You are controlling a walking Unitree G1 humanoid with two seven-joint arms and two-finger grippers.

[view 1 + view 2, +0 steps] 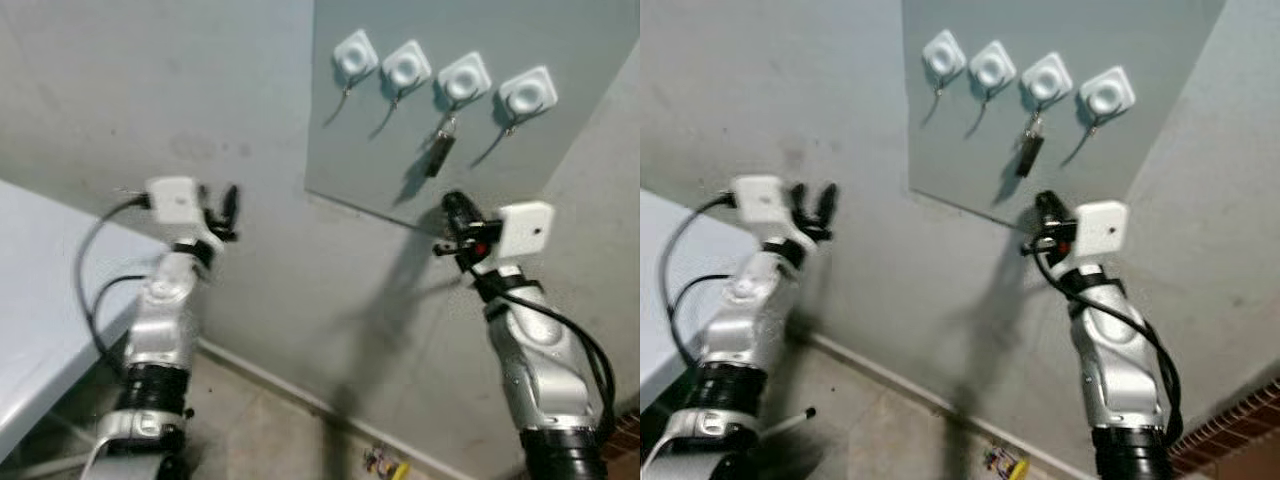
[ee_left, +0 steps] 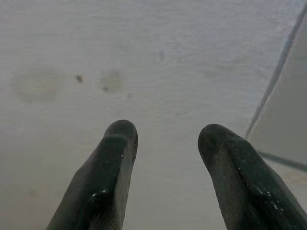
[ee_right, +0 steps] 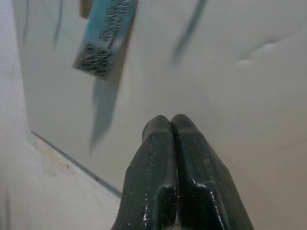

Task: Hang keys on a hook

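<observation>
Keys (image 1: 439, 155) hang from the third hook (image 1: 464, 80) counting from the robot's left, in a row of four white square hooks on a grey panel (image 1: 350, 150) fixed to the wall (image 1: 150, 100). The fob dangles dark and slightly tilted against the panel, clear of both grippers.

Right gripper (image 1: 452, 205) sits below the keys and a little to the robot's right, near the panel's lower edge. Its two black fingers are pressed together with nothing between them; the right wrist view shows the fingertips (image 3: 171, 125) closed and pointing at the panel, the blue-and-dark key fob (image 3: 104, 36) hanging above and off to one side, apart from them. The right arm is raised, forearm nearly vertical, wrist bent toward the wall.

Left gripper (image 1: 224, 205) is held up well to the left of the panel, facing bare wall. Its fingers (image 2: 115, 158) stand apart and hold nothing. The left arm is bent upward at the elbow beside the edge of a pale table (image 1: 40, 300).

A small coloured object (image 1: 385, 464) lies on the floor at the base of the wall; too small to identify.
</observation>
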